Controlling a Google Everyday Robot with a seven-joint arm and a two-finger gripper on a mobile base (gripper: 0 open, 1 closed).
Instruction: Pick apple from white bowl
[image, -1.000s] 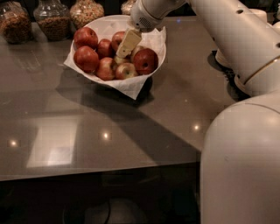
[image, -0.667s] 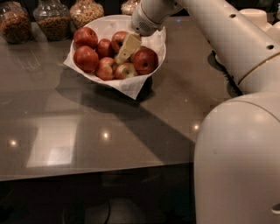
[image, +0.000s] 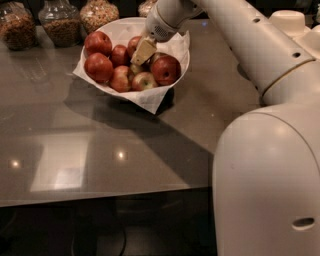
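The white bowl, lined with crumpled white paper, stands at the back of the table and holds several apples. A mid-sized red apple with a yellowish streak lies at the bowl's front. A larger dark-red glossy apple lies at the right, with a small yellow-green apple next to it. My gripper reaches down from the upper right into the middle of the pile, between the dark-red apple and a red apple. What its tip touches is hidden.
Three glass jars of grains or nuts stand behind the bowl at the back left. My white arm and body fill the right side. The grey table's front edge runs across the lower view.
The gripper tip stays in the bowl, shifted slightly left. The arm's upper links have shifted slightly on the right side. The apples have not moved.
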